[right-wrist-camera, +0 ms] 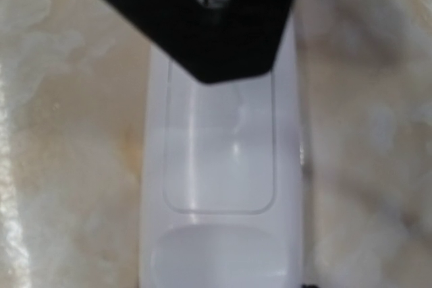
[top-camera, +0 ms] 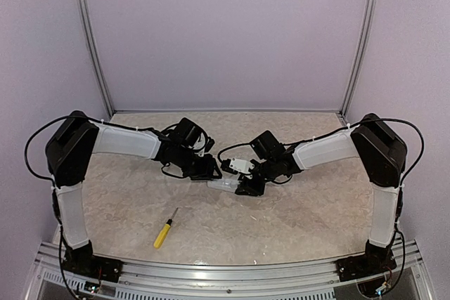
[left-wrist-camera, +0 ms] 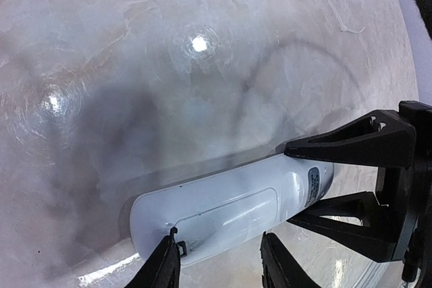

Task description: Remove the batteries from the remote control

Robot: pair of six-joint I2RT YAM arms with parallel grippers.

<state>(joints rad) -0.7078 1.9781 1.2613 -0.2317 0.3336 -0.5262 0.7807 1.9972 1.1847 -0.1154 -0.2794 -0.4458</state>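
A beige marbled table (top-camera: 295,223) carried everything. The white-sleeved left arm (top-camera: 126,142) and right arm (top-camera: 327,149) both reached inward to its middle. There the right gripper (left-wrist-camera: 290,183) had its black fingers closed narrowly on one rounded end of the slim white plastic remote control (left-wrist-camera: 229,210), one finger on each long edge, beside the dark mark (left-wrist-camera: 314,187). The left gripper (left-wrist-camera: 219,237) stood at the other end with its fingers spread apart, one tip touching the remote's near edge. A yellow-handled screwdriver (top-camera: 164,230) lay well apart, nearer the left base. The rectangular cover panel (right-wrist-camera: 219,146) sat flush in the remote, hiding the batteries.
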